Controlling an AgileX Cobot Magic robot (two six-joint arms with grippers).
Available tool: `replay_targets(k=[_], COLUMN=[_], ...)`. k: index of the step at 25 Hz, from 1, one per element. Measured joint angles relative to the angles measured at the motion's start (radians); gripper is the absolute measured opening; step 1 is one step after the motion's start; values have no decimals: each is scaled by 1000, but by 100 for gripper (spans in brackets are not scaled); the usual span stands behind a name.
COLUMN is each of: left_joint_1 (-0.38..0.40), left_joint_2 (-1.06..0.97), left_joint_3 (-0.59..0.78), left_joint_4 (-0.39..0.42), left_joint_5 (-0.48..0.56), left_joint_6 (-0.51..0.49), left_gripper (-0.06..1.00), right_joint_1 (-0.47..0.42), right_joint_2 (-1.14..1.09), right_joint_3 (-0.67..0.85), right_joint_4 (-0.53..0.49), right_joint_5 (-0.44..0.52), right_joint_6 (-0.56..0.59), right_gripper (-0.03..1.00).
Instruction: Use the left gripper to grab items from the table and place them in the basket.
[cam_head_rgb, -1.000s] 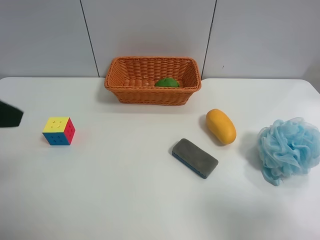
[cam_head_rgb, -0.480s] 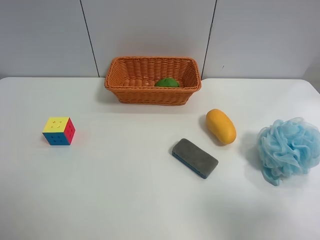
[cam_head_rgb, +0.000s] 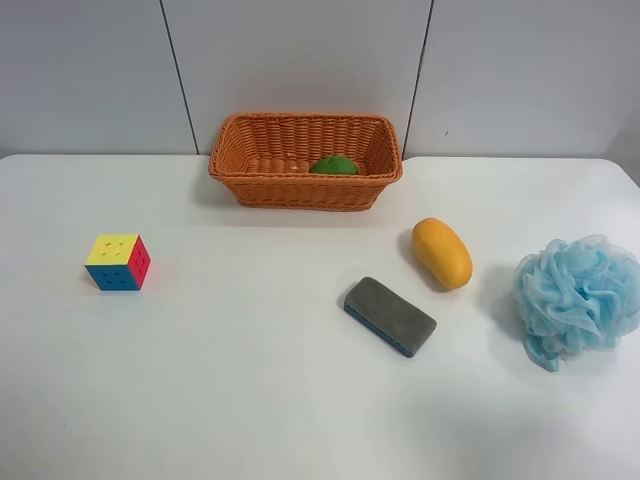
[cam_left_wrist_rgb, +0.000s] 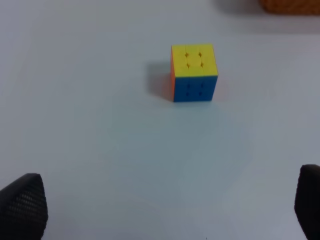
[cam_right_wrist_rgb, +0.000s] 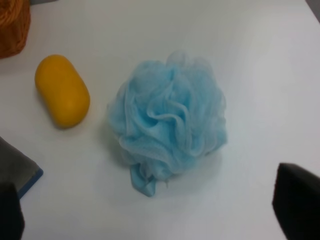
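The orange wicker basket (cam_head_rgb: 305, 160) stands at the back of the white table (cam_head_rgb: 250, 380) with the round green fruit (cam_head_rgb: 333, 165) inside. The puzzle cube (cam_head_rgb: 119, 262) sits at the exterior high view's left; it also shows in the left wrist view (cam_left_wrist_rgb: 194, 72). The mango (cam_head_rgb: 442, 252), grey eraser block (cam_head_rgb: 390, 315) and blue mesh puff (cam_head_rgb: 577, 298) lie toward the exterior view's right. No arm shows in the exterior high view. My left gripper (cam_left_wrist_rgb: 165, 210) is open and empty, short of the cube. My right gripper (cam_right_wrist_rgb: 155, 210) is open and empty near the puff (cam_right_wrist_rgb: 170, 120) and mango (cam_right_wrist_rgb: 62, 90).
The grey panelled wall (cam_head_rgb: 300, 60) rises behind the basket. The table's back edge runs just behind the basket. A corner of the basket (cam_right_wrist_rgb: 12, 25) and the eraser's end (cam_right_wrist_rgb: 17, 170) show in the right wrist view.
A dark part of the arm at the exterior high view's left edge has withdrawn out of that view. The items have not moved.
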Motion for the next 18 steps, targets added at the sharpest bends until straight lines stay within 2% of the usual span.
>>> replay_targets(k=[18], left_joint_1=[11], left_joint_2=[-42], left_joint_3=[0], left_joint_4=[-1], left_joint_5=[0], left_joint_6=[2], left_gripper=[99], right_joint_1=[0], right_joint_2=[0], right_joint_3=[0], right_joint_4=[0], right_joint_5=[0], right_joint_6=[0], right_gripper=[99])
